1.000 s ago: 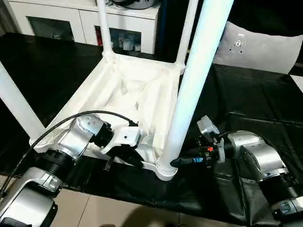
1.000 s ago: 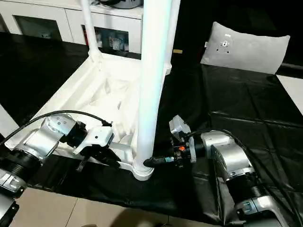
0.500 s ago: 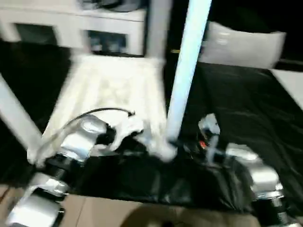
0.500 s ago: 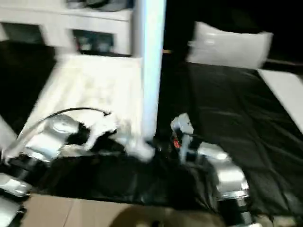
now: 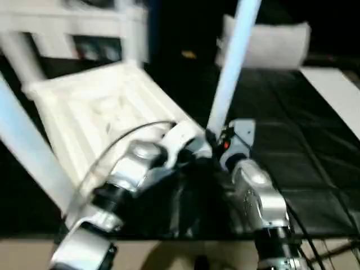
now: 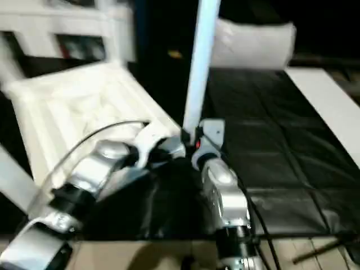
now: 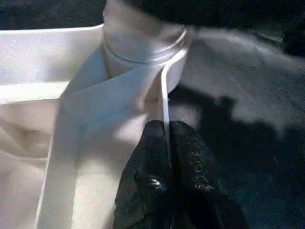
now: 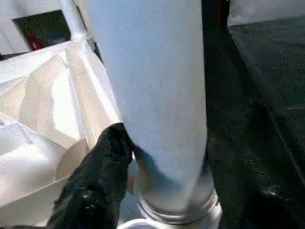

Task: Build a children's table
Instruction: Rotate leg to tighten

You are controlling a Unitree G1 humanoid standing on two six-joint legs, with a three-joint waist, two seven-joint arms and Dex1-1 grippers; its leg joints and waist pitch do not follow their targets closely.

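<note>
Head view: the upturned table top (image 5: 95, 107) fills the left centre, and the near leg (image 5: 230, 73) rises from its corner at mid-frame, pillow (image 5: 270, 45) behind. Left wrist view: the left gripper (image 7: 167, 138) is clenched on the top's thin rim. Right wrist view: the right gripper (image 8: 143, 157) grasps the leg's base; twisting it should screw it in.
</note>
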